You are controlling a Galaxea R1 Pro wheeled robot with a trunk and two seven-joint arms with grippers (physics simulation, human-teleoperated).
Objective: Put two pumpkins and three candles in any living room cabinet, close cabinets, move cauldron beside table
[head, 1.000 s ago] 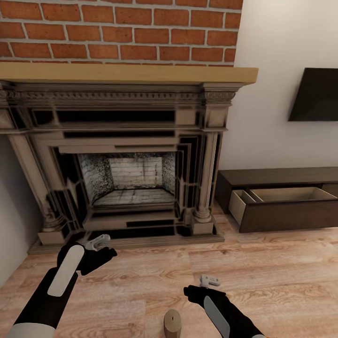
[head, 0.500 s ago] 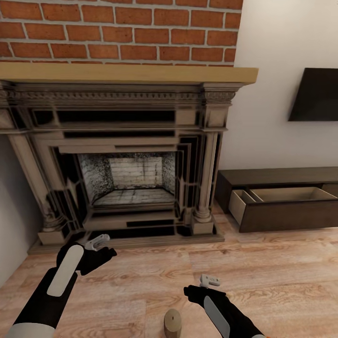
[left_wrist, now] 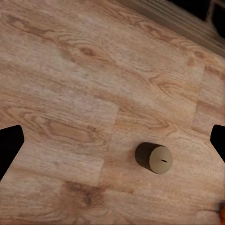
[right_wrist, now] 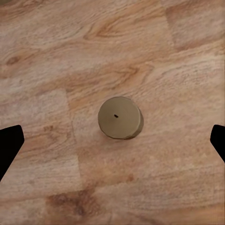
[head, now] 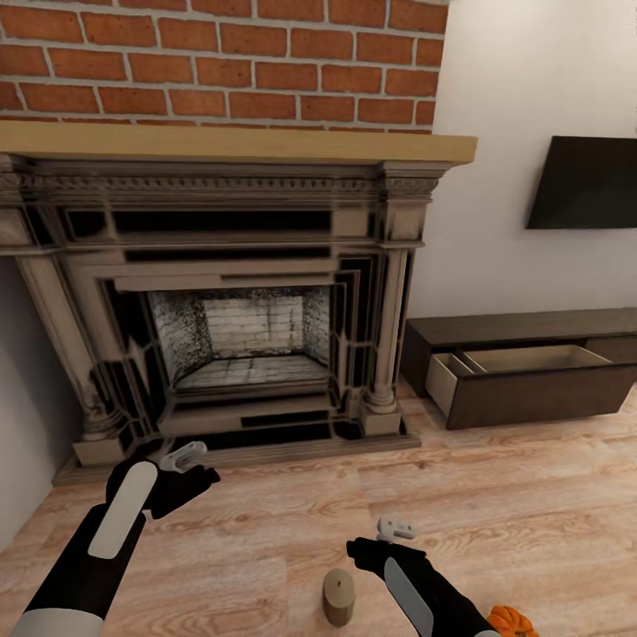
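Tan wax, the candle stands upright on the wooden floor directly under our right gripper, jaws spread wide and empty, seemingly lined up to grasp it for the cabinet, whose drawer sits open.

A pumpkin is cut by the head view's bottom edge, its lower half out of sight; in the left wrist view an orange sliver at the corner is probably the same one. The cabinet runs off the right edge, as does its open drawer. The black screen on the wall is cropped there too. The right pincer is spread wide open.
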